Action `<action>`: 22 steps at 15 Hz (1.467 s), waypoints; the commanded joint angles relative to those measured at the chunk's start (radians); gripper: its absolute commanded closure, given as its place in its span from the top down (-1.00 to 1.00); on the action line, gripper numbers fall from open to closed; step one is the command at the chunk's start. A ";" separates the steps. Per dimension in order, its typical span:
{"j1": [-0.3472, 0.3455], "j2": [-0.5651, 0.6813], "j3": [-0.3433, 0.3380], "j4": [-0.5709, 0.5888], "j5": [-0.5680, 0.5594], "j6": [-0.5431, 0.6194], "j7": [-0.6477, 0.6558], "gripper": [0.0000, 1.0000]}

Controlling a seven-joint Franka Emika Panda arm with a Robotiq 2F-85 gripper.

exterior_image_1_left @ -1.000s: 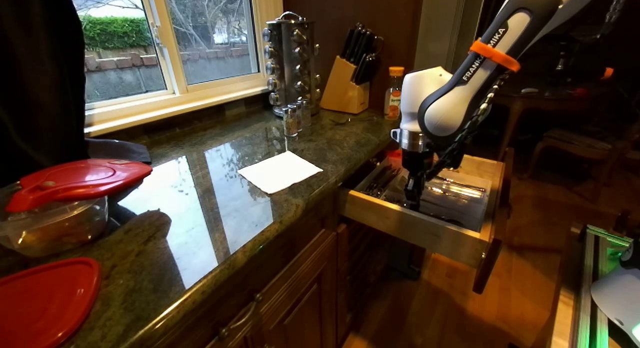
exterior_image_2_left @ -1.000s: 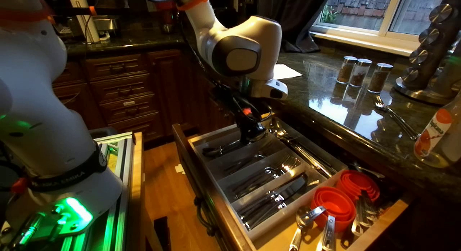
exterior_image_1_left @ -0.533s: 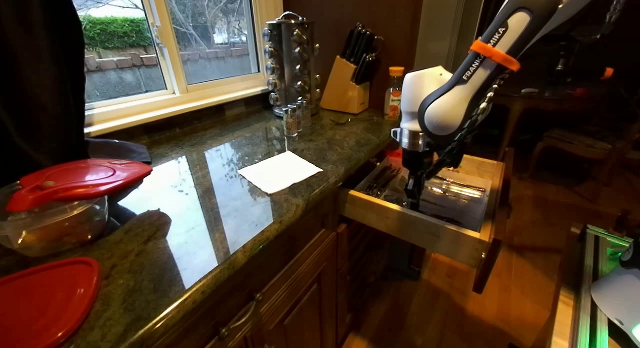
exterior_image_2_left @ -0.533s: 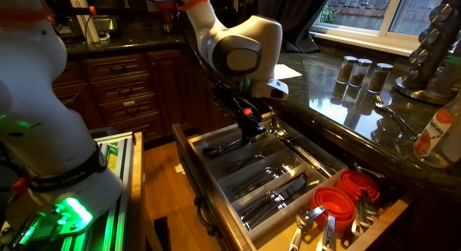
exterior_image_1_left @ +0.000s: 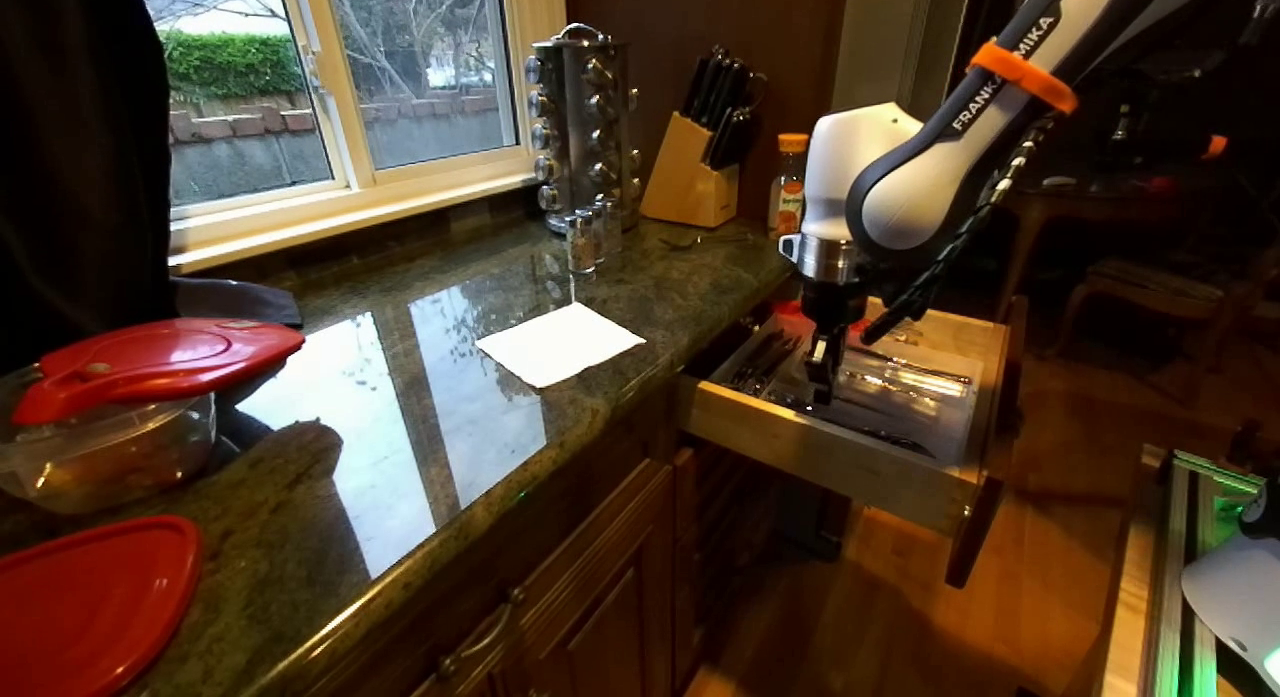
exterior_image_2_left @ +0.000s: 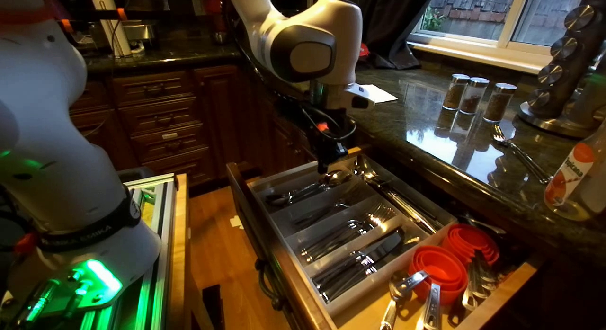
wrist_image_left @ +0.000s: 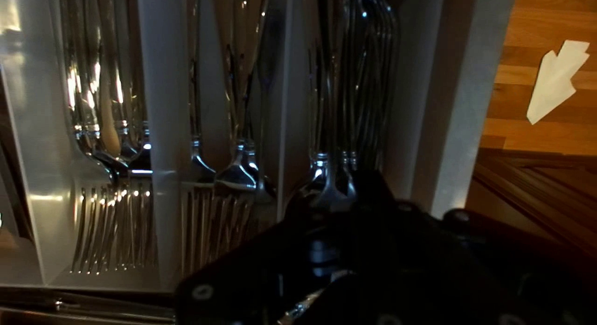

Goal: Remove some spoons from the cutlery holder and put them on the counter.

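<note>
The cutlery holder (exterior_image_2_left: 378, 279) is a pale translucent tray with long compartments in the pulled-out drawer (exterior_image_1_left: 830, 467). Silvery spoons (exterior_image_2_left: 307, 192) lie in its end compartment in an exterior view. In the wrist view spoons (wrist_image_left: 332, 190) lie right at the fingertips, their bowls partly hidden. My gripper (exterior_image_2_left: 323, 168) points down just above the bowl ends of these spoons; it shows also in an exterior view (exterior_image_1_left: 822, 385). In the wrist view the gripper (wrist_image_left: 366, 194) is very dark, so the gap between its fingers cannot be made out. No lifted spoon is visible. The dark counter (exterior_image_1_left: 690, 287) runs beside the drawer.
Forks (wrist_image_left: 112, 222) and knives (exterior_image_2_left: 364, 263) fill other compartments. Red measuring cups (exterior_image_2_left: 438, 268) sit in the drawer. Silvery cutlery (exterior_image_2_left: 521, 157), glass jars (exterior_image_2_left: 473, 95), a bottle (exterior_image_2_left: 570, 173) and white paper (exterior_image_1_left: 560, 345) are on the counter. A knife block (exterior_image_1_left: 690, 177) stands behind.
The gripper was down among the spoons in the end compartment. It has risen above the tray, and the spoon bowls under it now show. The cutlery on the counter has not moved.
</note>
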State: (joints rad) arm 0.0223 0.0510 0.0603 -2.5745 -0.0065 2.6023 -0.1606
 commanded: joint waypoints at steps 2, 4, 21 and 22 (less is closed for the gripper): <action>0.006 -0.051 -0.008 -0.036 -0.014 -0.011 0.014 -1.00; 0.004 -0.031 -0.011 -0.035 -0.009 0.003 0.003 -1.00; -0.010 0.104 -0.037 0.006 -0.033 0.027 0.021 -0.82; -0.009 0.105 -0.037 0.007 -0.036 0.027 0.023 -0.80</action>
State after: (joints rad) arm 0.0135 0.1299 0.0298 -2.5749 -0.0179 2.6065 -0.1589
